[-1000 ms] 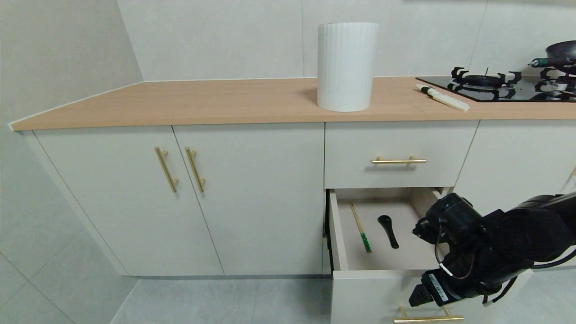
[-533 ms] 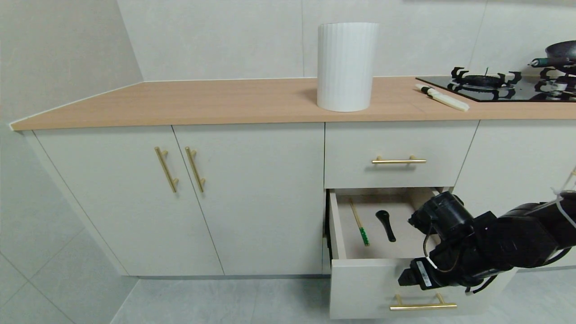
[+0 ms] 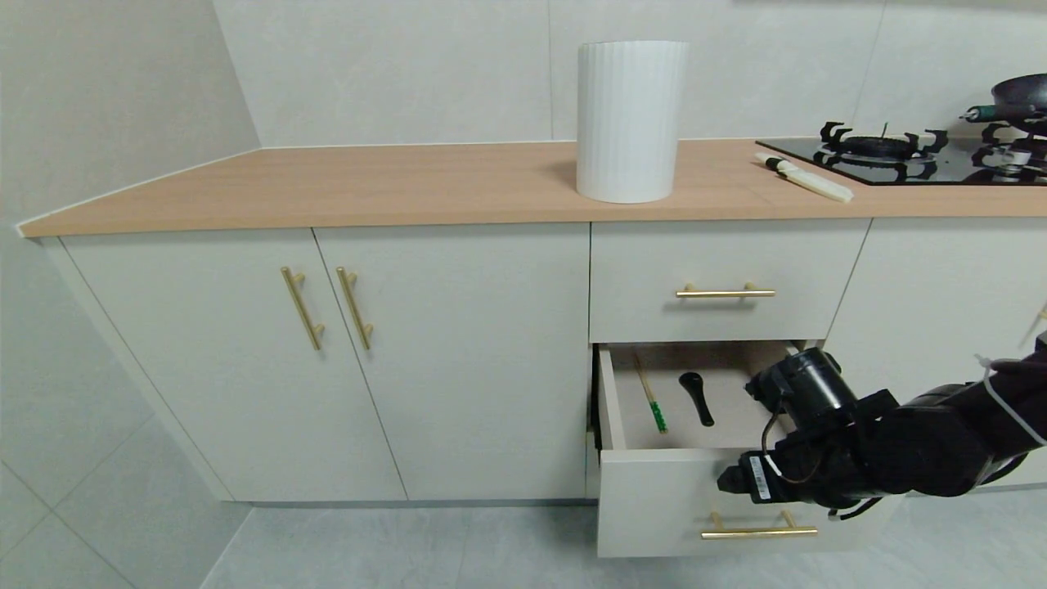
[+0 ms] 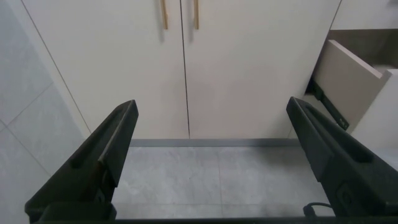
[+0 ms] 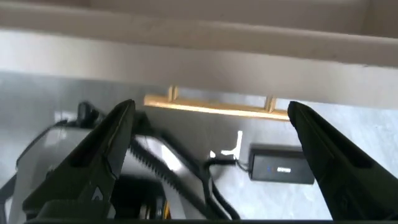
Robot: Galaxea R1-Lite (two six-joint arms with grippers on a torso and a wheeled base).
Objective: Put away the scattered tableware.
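The lower drawer (image 3: 654, 507) stands partly open. Inside it lie a pair of chopsticks with green ends (image 3: 652, 401) and a black spoon (image 3: 695, 397). My right gripper (image 3: 730, 483) is at the drawer's front panel, just above its gold handle (image 3: 759, 532). In the right wrist view the right gripper (image 5: 211, 124) is open, with the gold handle (image 5: 217, 107) seen between its fingers and nothing held. My left gripper (image 4: 211, 112) is open and empty, low before the cabinet doors (image 4: 186, 56), with the drawer's side (image 4: 348, 74) off to one edge.
On the wooden counter (image 3: 368, 184) stand a tall white ribbed cylinder (image 3: 628, 121) and a pale knife (image 3: 806, 177) beside the black gas hob (image 3: 908, 155). A shut drawer (image 3: 724, 278) is above the open one. Grey tiled floor (image 3: 368, 548) lies below.
The lower drawer has slid inward toward the cabinet, and my right arm has moved in with its front panel. Less of the drawer's inside shows now.
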